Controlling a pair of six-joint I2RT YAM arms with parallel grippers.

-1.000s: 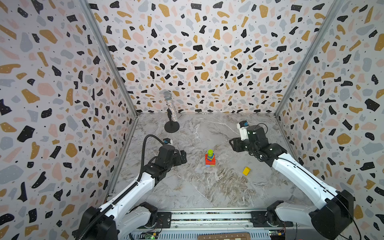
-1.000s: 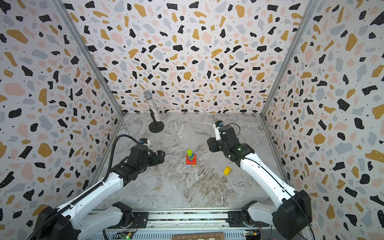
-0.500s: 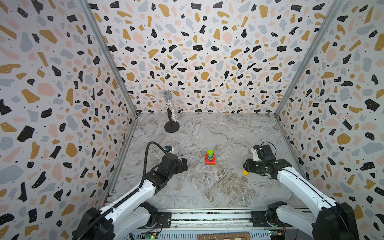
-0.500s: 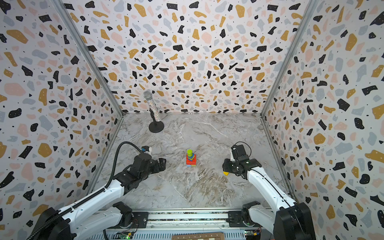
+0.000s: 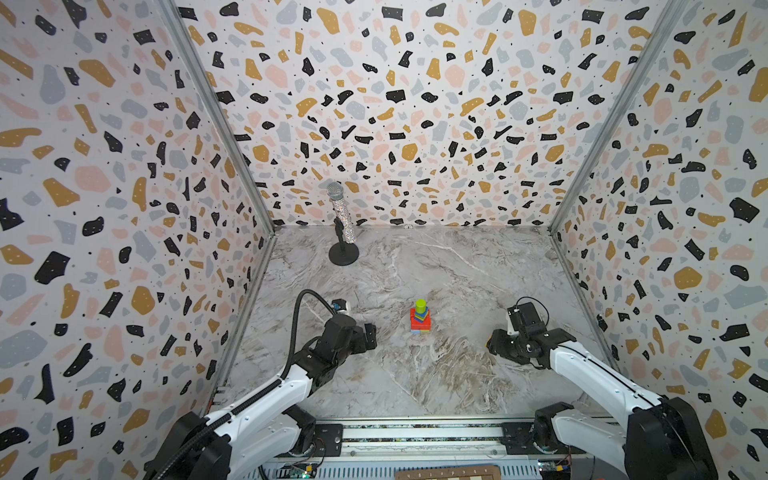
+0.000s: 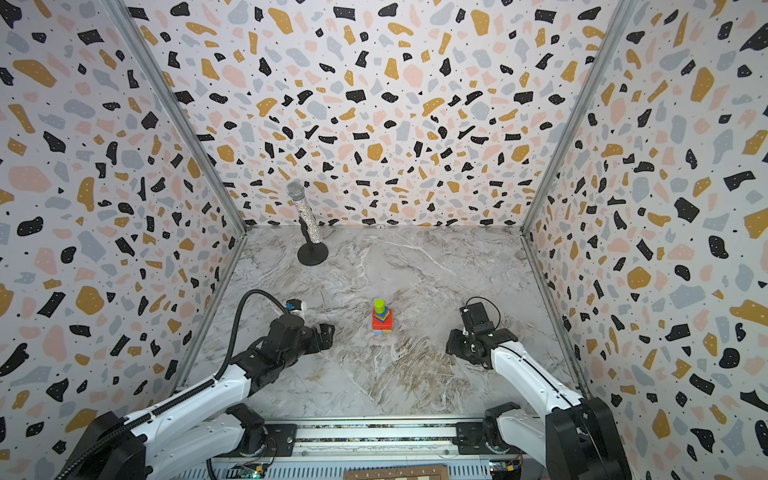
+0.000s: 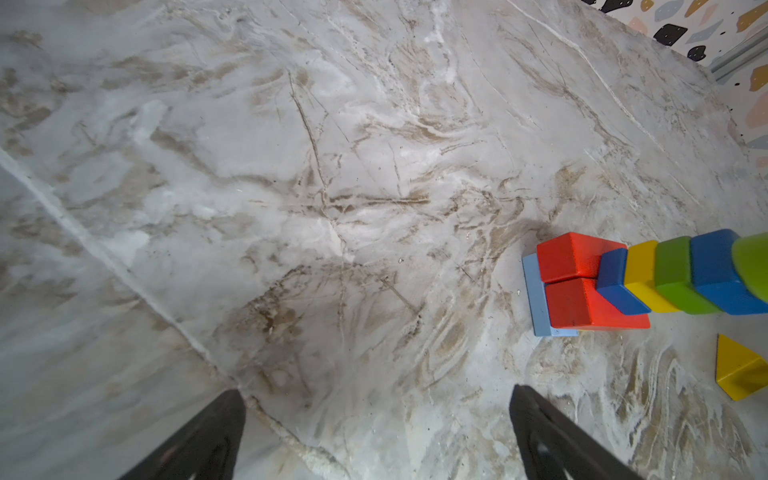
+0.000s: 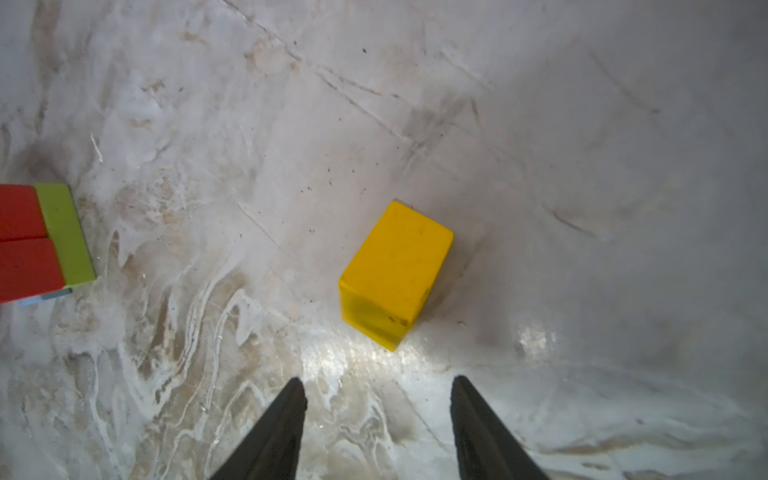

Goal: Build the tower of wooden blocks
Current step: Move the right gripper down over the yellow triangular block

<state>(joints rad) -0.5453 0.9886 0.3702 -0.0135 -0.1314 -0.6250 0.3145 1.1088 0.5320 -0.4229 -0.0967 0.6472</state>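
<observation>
Tower (image 5: 420,321) upright; yellow block (image 8: 395,274) loose ahead of R jaws, apart; L jaws wide apart.

The tower (image 5: 420,320) stands upright, nearer than the microphone (image 5: 341,216) and to its right. It has a light-blue and lime base, two red bricks, small twisted blue, yellow, green and blue pieces, and a lime cylinder on top. A loose yellow block (image 8: 395,276) lies farther right, apart.
</observation>
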